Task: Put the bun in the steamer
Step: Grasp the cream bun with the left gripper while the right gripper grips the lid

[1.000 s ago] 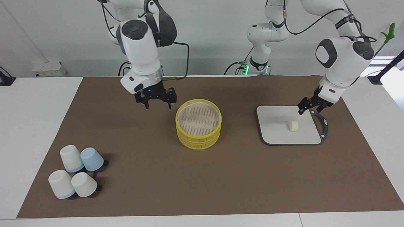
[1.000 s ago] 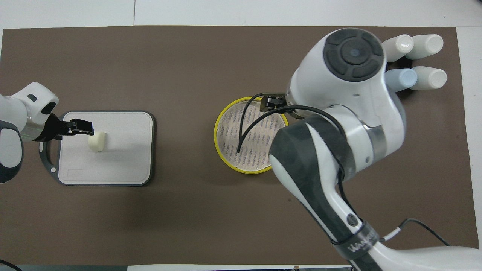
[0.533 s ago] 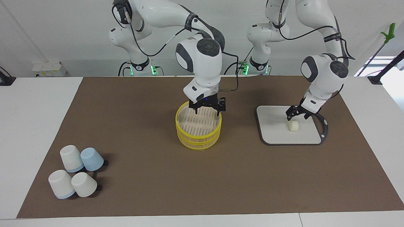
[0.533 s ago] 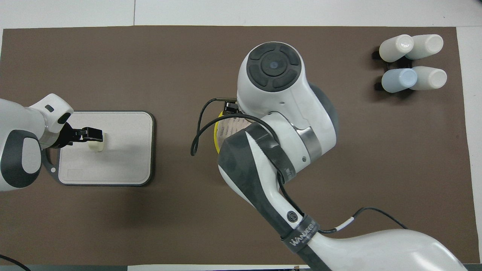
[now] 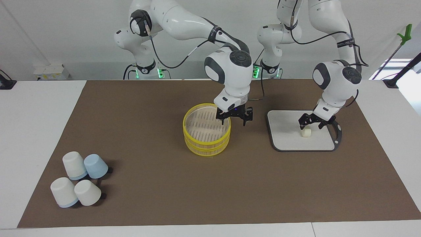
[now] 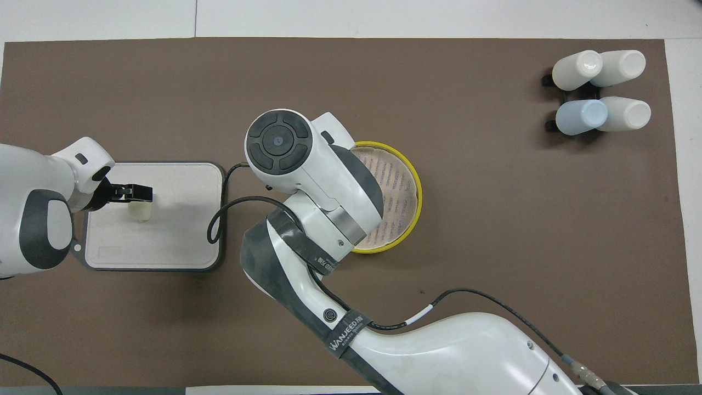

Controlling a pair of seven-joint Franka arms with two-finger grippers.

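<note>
One lidded steamer [image 5: 207,133], bun [image 5: 306,132] on board [image 5: 286,131] under open left gripper [image 5: 310,122], right gripper [image 5: 234,118] open.

From overhead the right arm [image 6: 312,181] covers part of the steamer [image 6: 408,181] and hides its own gripper completely.

"WANJEED" on right arm's strap [image 6: 346,332] (white lettering, black band)

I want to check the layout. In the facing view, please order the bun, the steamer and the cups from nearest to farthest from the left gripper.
1. Bun: on the grey board, right under the left gripper.
2. Steamer: mid-table.
3. Cups: at the right arm's end.
</note>
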